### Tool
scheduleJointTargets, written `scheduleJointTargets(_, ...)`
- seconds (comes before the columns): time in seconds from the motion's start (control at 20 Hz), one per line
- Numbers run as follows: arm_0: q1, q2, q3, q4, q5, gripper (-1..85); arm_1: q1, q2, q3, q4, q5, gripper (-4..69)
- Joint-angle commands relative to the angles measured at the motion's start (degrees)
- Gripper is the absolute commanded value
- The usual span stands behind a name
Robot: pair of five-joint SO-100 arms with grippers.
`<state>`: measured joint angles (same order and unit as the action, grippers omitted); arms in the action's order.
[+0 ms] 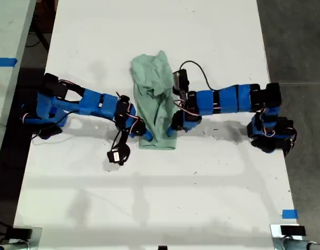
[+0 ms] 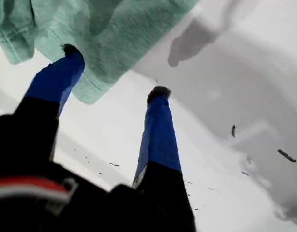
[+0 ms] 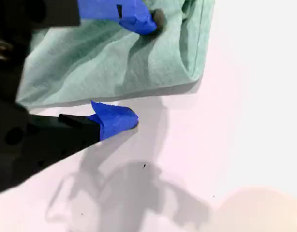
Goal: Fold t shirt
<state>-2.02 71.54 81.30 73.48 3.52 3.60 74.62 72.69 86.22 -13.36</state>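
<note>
Going by the exterior view from its left: a blue arm [image 1: 82,104] reaches in from the left edge of the white table [image 1: 97,198], its tip at the near left corner of the small pale mint-green, wrinkled fabric t shirt [image 1: 155,99]. The shirt lies mid-table as a narrow, bunched strip, well clear of every table edge. A second blue arm [image 1: 228,99] comes from the table's right edge to the shirt's right side. I cannot tell from the wrist views which arm is which.

My first gripper [image 2: 114,71] is spread wide and holds nothing; one fingertip [image 2: 71,50] sits at a hemmed corner of the cloth, and the other is over bare table.

My second gripper [image 3: 143,68] is also released; one finger is over the cloth and the other is beside its long edge.

The shirt looks light, limp and likely to slide or bunch. I judge the hemmed corners and doubled edge to be the best places to pinch it, low against the table.
</note>
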Motion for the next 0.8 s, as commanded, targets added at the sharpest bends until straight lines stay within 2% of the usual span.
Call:
scheduleJointTargets(0.0,0.7,0.2,-4.0,-1.3,0.0,26.4,-1.2,-0.9,-3.5,-3.3,0.6,24.7)
scheduleJointTargets(0.15,0.6,-1.9,-4.7,-1.9,-0.3,21.7,-2.4,-4.9,-6.1,-4.7,0.8,19.8)
scheduleJointTargets(0.25,0.5,-2.8,-5.2,-1.7,-2.1,-0.1,-2.6,-5.9,-6.8,-4.8,1.8,1.2)
scheduleJointTargets(0.45,0.7,-3.6,-7.7,-0.4,-1.3,-0.1,-2.6,-5.9,-7.8,-4.6,1.1,1.3)
scheduleJointTargets(0.75,2.3,-2.5,-23.6,8.5,1.9,-0.1,-3.6,-5.7,-19.2,2.9,-0.4,1.6)
